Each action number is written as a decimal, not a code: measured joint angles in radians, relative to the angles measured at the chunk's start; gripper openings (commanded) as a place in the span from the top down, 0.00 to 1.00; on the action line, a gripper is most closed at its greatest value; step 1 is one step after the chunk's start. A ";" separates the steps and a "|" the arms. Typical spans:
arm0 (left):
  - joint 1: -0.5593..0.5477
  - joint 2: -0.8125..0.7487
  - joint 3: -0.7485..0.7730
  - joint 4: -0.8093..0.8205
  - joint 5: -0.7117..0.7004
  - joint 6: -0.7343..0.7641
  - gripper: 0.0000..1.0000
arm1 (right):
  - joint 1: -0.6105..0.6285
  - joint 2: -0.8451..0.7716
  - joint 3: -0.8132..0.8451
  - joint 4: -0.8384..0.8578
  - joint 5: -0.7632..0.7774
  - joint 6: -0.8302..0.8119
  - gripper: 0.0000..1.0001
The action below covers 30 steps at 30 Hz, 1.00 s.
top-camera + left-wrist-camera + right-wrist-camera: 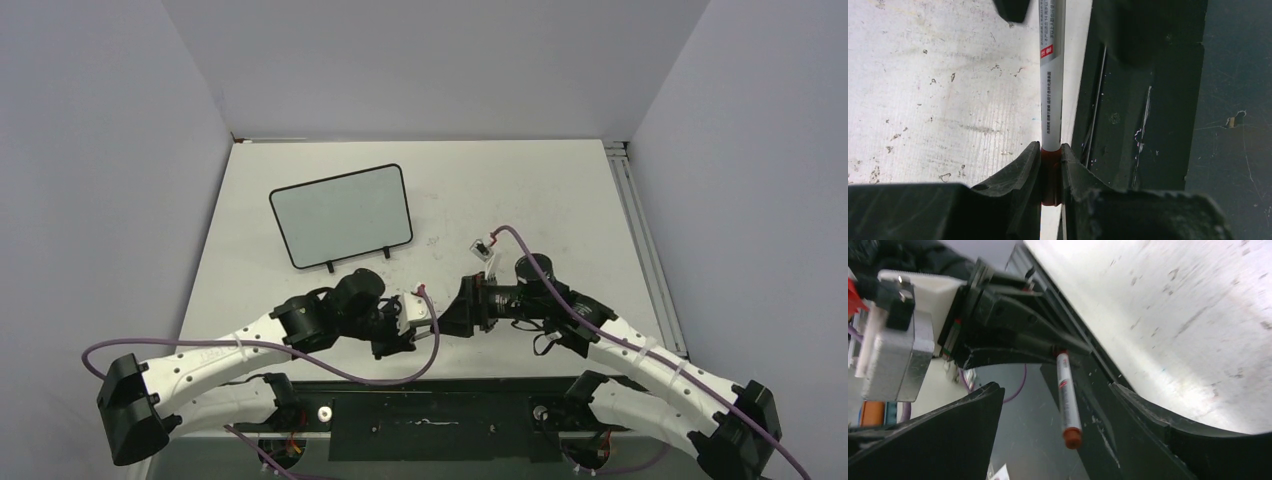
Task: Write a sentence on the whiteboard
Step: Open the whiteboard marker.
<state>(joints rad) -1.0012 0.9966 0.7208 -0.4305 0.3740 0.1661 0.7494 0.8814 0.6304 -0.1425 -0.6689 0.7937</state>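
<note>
The whiteboard (pixel 342 216) stands at the back left of the table, black-framed on two small feet. Its pale surface is blank; no sentence shows on it. My left gripper (pixel 1050 147) is shut on one red end of a slim white marker pen (pixel 1052 75) and holds it above the table's near edge. In the top view the left gripper (pixel 422 320) meets my right gripper (pixel 458 312) at the front middle. The right gripper (pixel 1055 390) is open, its jaws wide on either side of the pen (pixel 1068 395). The pen's free red end (pixel 1072 437) hangs between them, untouched.
A black strip (pixel 440 425) runs along the near edge between the arm bases. Purple cables (pixel 300 358) loop from both wrists. A metal rail (pixel 632 220) lines the table's right edge. Grey walls close in the table at the back and sides.
</note>
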 measured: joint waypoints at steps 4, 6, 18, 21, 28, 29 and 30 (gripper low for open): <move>-0.006 0.015 0.000 -0.011 0.005 0.003 1.00 | 0.093 0.059 0.006 0.000 -0.039 -0.018 0.45; -0.010 0.016 0.000 -0.021 0.011 0.006 1.00 | 0.117 0.084 0.011 -0.002 -0.053 -0.029 0.51; -0.021 0.015 0.000 -0.030 0.025 0.014 1.00 | 0.116 0.134 0.011 0.023 -0.089 -0.041 0.56; -0.024 0.015 0.000 -0.029 0.027 0.014 1.00 | 0.117 0.140 0.011 0.033 -0.092 -0.041 0.56; -0.026 0.014 0.006 -0.032 0.035 0.015 1.00 | 0.117 0.146 0.011 0.040 -0.094 -0.044 0.79; -0.026 0.012 0.006 -0.034 0.038 0.015 1.00 | 0.116 0.146 0.011 0.038 -0.091 -0.046 0.84; -0.026 0.011 0.006 -0.035 0.042 0.015 1.00 | 0.116 0.147 0.011 0.035 -0.089 -0.048 0.89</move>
<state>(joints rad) -1.0271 1.0077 0.7269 -0.4656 0.4156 0.1814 0.8654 1.0283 0.6415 -0.1070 -0.7574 0.7452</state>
